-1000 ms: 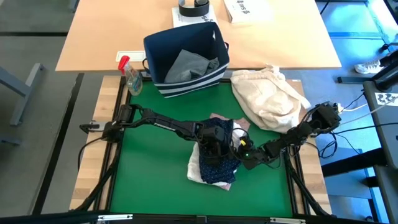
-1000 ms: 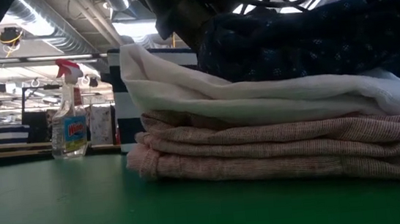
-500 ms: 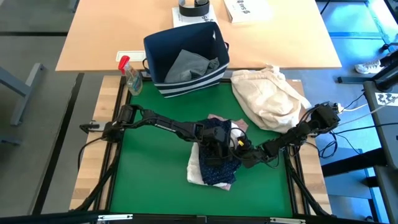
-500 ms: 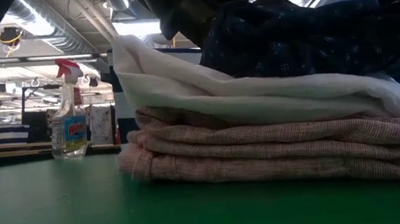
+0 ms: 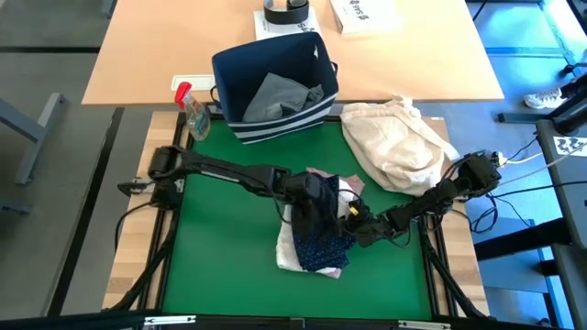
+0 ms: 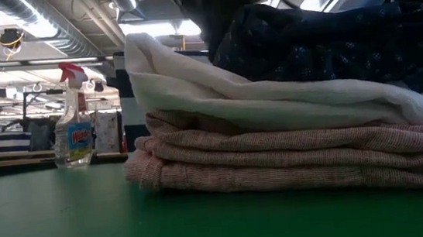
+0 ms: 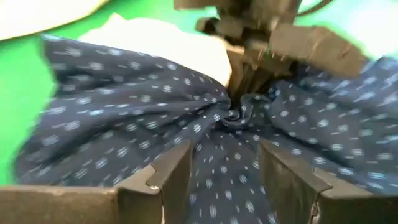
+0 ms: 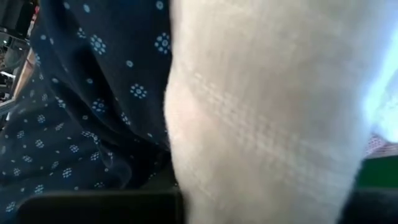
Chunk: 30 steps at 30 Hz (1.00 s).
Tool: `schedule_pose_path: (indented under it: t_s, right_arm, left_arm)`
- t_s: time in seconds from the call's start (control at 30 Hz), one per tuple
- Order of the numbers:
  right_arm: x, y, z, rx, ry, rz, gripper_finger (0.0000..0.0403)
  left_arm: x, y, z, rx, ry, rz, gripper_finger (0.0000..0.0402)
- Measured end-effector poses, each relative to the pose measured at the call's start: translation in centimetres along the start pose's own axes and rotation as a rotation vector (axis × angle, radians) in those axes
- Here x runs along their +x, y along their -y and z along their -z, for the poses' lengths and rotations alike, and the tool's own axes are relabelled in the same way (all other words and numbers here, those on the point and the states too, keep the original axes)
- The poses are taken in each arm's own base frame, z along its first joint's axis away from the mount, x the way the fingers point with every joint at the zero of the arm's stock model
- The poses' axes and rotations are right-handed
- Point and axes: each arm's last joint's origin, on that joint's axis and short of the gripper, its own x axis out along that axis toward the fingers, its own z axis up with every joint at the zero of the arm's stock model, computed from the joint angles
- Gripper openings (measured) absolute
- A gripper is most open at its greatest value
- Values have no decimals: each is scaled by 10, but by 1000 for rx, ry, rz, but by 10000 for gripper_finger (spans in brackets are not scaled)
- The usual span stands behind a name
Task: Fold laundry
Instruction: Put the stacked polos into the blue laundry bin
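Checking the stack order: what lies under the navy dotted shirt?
Under the navy dotted shirt lies the white shirt, then the folded pale pink top on the green mat. Anything between the layers is covered.

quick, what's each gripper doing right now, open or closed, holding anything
Left gripper: fingers apart, over the navy dotted shirt, nothing held.
Right gripper: pinched shut on the navy dotted shirt, puckering the cloth.

You've got the stack mid-mat (image 5: 197, 238) — dotted shirt (image 5: 316, 240) on top, white shirt (image 6: 272, 101) under it, pink top (image 6: 293, 161) at bottom. Bin (image 5: 275, 84) w/ grey cloth (image 5: 280, 94) inside sits behind; spray bottle (image 5: 193, 112) left of bin, cloth bundle (image 5: 399, 142) to its right.
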Motion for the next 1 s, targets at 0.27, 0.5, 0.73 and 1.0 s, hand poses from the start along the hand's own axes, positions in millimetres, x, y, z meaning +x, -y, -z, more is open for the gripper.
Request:
schedule_pose_path:
  t_s: [0.27,0.5,0.73,1.0]
  right_arm:
    - [0,0,1,-44,-22,-2,64]
    - [0,0,2,-84,-58,-8,64]
    - [0,-1,2,-125,-78,-35,64]
    - [0,-2,3,-139,-86,-41,64]
  left_arm:
    - [-82,-11,-1,-215,-25,-80,179]
    - [-125,-13,7,-342,4,-297,179]
    - [-126,-18,1,-336,77,-350,179]
    - [-125,-23,0,-410,65,-299,204]
